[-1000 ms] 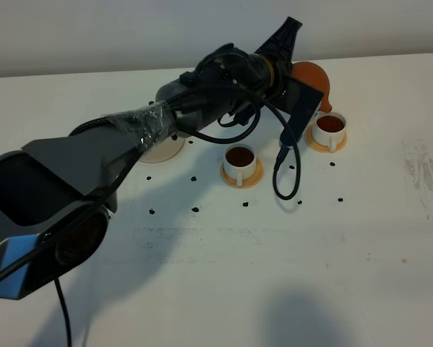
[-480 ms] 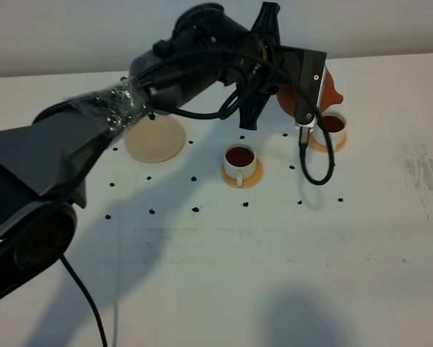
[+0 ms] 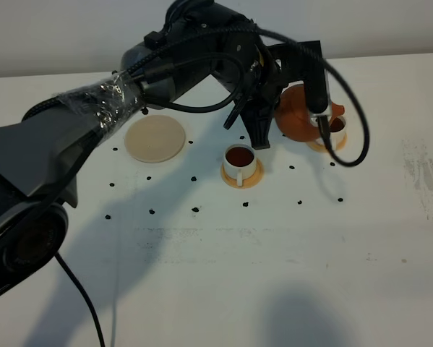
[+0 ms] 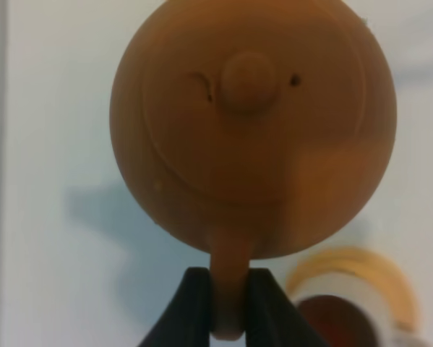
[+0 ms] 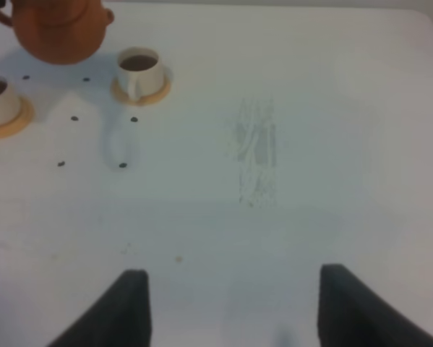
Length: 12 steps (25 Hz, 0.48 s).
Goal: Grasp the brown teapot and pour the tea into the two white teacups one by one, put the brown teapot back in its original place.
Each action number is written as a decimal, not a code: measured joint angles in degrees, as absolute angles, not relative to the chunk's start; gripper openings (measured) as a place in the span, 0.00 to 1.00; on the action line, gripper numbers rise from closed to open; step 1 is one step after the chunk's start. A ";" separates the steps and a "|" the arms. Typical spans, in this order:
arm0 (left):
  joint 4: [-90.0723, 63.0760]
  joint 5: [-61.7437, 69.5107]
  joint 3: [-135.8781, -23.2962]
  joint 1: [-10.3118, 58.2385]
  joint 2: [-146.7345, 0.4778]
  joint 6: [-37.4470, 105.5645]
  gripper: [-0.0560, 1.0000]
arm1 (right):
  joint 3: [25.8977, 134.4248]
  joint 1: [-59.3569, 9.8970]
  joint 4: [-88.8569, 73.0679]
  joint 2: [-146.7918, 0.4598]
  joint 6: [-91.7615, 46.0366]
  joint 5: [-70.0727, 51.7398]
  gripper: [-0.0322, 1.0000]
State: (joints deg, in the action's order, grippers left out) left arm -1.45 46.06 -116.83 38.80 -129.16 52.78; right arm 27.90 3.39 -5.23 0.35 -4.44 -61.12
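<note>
— Where's your teapot [image 3: 297,114]?

— Your left claw [image 4: 227,303] pinches its handle; it hangs just beside the far cup [image 3: 330,129], at about 1 o'clock on the table [image 3: 274,275]. The near cup [image 3: 240,160] sits centre, the saucer [image 3: 155,138] at 10 o'clock.

— Room to move?

— You have bare table from 3 to 6 o'clock, back edge close behind. Your right claw [image 5: 230,307] is spread, seen only by its own camera.

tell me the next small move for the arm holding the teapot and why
Probably bring the brown teapot a little toward the front while turning it, then left toward the cream saucer. Both white teacups already hold dark tea, the left gripper is clamped on the handle, and the saucer sits bare.
</note>
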 joint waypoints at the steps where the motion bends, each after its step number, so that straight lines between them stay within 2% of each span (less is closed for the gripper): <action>1: -2.17 46.79 -116.83 38.80 -129.08 51.77 0.15 | 27.90 3.39 -5.23 0.35 -4.44 -61.12 0.53; 12: -6.30 52.43 -116.87 38.97 -129.03 37.01 0.15 | 27.90 3.39 -5.23 0.35 -4.44 -61.12 0.53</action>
State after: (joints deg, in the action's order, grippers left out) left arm -6.30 52.43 -116.87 38.97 -129.03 37.01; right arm 27.90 3.39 -5.23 0.35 -4.44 -61.12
